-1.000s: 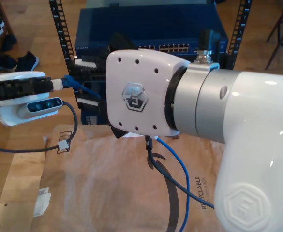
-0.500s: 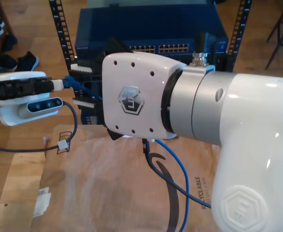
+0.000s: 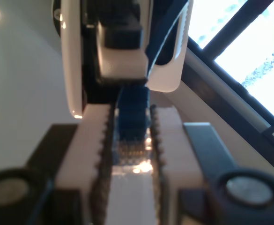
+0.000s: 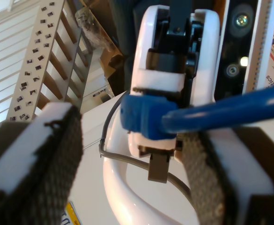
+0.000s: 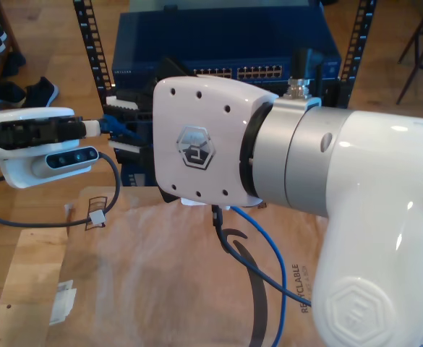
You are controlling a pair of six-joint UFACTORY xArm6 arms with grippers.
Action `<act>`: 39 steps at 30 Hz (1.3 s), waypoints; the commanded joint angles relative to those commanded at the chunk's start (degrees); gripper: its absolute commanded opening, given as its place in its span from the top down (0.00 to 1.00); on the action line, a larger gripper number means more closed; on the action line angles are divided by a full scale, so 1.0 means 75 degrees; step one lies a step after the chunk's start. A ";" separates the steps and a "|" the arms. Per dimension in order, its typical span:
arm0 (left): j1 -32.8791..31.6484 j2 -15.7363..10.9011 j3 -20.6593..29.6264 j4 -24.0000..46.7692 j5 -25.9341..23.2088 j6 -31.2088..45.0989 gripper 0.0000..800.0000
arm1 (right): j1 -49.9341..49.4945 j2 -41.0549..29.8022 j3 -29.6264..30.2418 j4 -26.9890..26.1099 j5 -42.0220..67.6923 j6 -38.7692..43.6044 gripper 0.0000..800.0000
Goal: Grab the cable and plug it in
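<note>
The cable (image 5: 267,249) is thin and bright blue; it runs over the brown paper and up behind the big white arm at the exterior view's right. Its blue-booted plug (image 3: 129,147) sits clamped between the white toothed fingers of my first gripper (image 3: 131,117), which is the arm at the exterior view's left (image 5: 95,127). My second gripper (image 4: 127,154) is open, its pads (image 4: 57,154) wide apart on either side of the plug (image 4: 141,115) and cable (image 4: 230,110). The cable lies close to one pad. In the exterior view its black fingers (image 5: 128,101) flank the plug (image 5: 115,126).
A blue network switch (image 5: 225,32) with a row of ports (image 5: 258,71) stands in a rack with perforated rails (image 5: 90,43) behind both grippers. Brown paper (image 5: 153,282) covers the wooden table. Dark arm cables (image 5: 251,289) trail across it. Shoes (image 5: 34,90) lie on the floor.
My second arm has shifted slightly toward the exterior view's left. My first gripper has edged right with the plug, bringing it between the second gripper's fingers.
</note>
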 joint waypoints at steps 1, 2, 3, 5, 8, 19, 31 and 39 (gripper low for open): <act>0.0000 0.0000 -0.0012 0.0000 0.0012 0.0000 0.99 | 0.0000 0.0035 0.0000 0.0000 0.0000 0.0000 0.62; 0.0000 0.0000 -0.0012 0.0000 0.0012 0.0000 0.99 | 0.0000 0.0047 0.0000 0.0000 0.0000 0.0000 0.63; 0.0000 0.0000 -0.0012 0.0012 0.0023 0.0000 0.99 | 0.0000 0.0047 0.0000 0.0000 0.0000 0.0000 0.64; 0.0000 -0.0012 -0.0023 0.0012 0.0023 0.0000 0.99 | 0.0000 0.0059 0.0000 0.0000 0.0000 0.0000 0.64; 0.0000 0.0000 -0.0023 0.0012 0.0012 0.0000 0.99 | 0.0000 0.0059 0.0000 0.0000 0.0000 0.0000 0.65; 0.0000 -0.0012 -0.0023 0.0012 0.0000 -0.0012 0.99 | 0.0012 0.0059 0.0000 0.0000 -0.0012 0.0000 0.74; 0.0000 -0.0012 -0.0035 0.0012 0.0023 -0.0012 0.99 | 0.0023 0.0059 0.0000 0.0000 0.0000 0.0000 0.80; 0.0000 -0.0012 -0.0035 0.0047 0.0035 -0.0012 0.99 | 0.0023 0.0105 0.0000 0.0000 -0.0012 0.0000 0.86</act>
